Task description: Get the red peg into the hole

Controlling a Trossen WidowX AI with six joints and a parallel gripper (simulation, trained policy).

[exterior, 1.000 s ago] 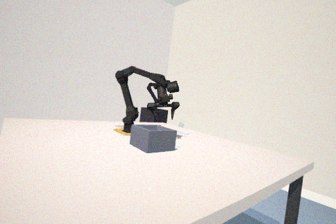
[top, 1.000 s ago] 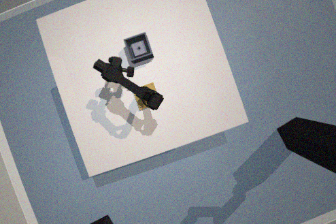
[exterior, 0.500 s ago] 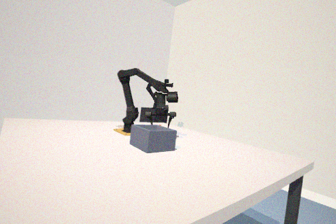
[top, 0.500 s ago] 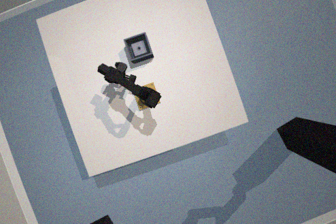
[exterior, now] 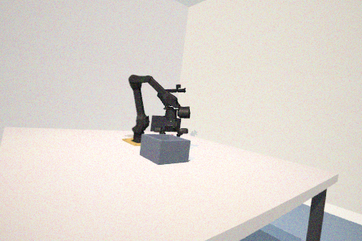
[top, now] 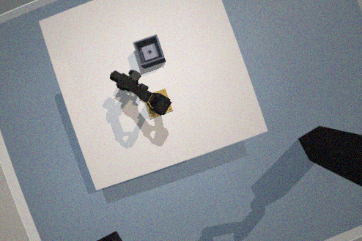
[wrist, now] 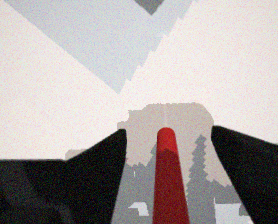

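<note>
Top view: the open grey box [top: 154,64] [exterior: 176,151] sits on the white table [top: 220,97] [exterior: 110,189] [wrist: 240,65], above centre in the frame. Inside, a pale plate [top: 145,56] shows a small dark hole [top: 149,51] near its middle; no red in it. The black arm [top: 141,91] [exterior: 138,102] reaches from its yellow base plate [top: 152,116] [exterior: 128,141] toward the upper left, its outer end lying below and left of the box. Fingers and red peg cannot be made out from here.

Exterior view: box stands left of the frame's lower centre, walls hiding its interior. Arm rises behind it, bends over at the top and comes down to the right. The gripper [exterior: 172,132] [wrist: 168,133] points down, its lower parts appearing just above the box rim from this angle, in the background. Peg not visible.

Wrist view: the red peg [wrist: 166,142] shows at lower centre, rounded end uppermost, the rest running off the bottom edge; bright red at the end, darker below. One black finger is on each side, left and right of the frame. Fingers stand apart, with a visible gap on either side of the peg; not clamped on it. Grey and brownish shadows lie around the peg, and a pale bluish one crosses the upper left.
</note>
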